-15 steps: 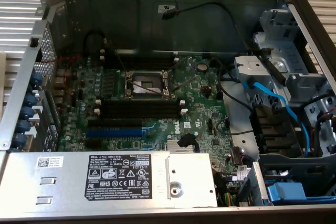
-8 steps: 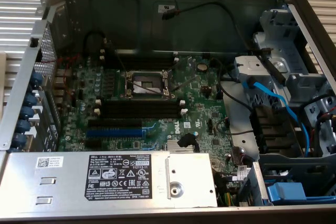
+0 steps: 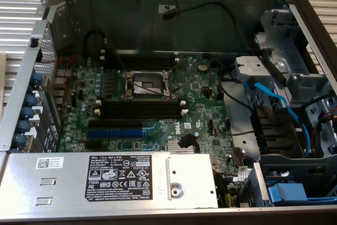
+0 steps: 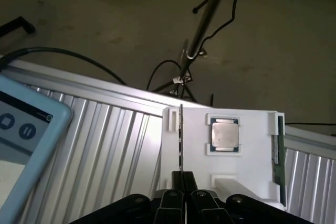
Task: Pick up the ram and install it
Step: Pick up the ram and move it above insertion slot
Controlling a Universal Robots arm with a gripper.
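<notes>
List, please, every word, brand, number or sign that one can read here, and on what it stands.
"DELL": black label on the metal cover.
Round Dell logo: green motherboard.
Stop sign and pause sign: blue-framed screen.
Too small to read: the black label's other print, the white sticker, the back-wall sticker.

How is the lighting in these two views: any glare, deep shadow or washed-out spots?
Exterior view: even light on the motherboard, case back wall shaded, ribbed table bright at the exterior view's left. Wrist view: white tray and ribbed table glare against a dim floor; the ram in the gripper shows as a dark edge.
</notes>
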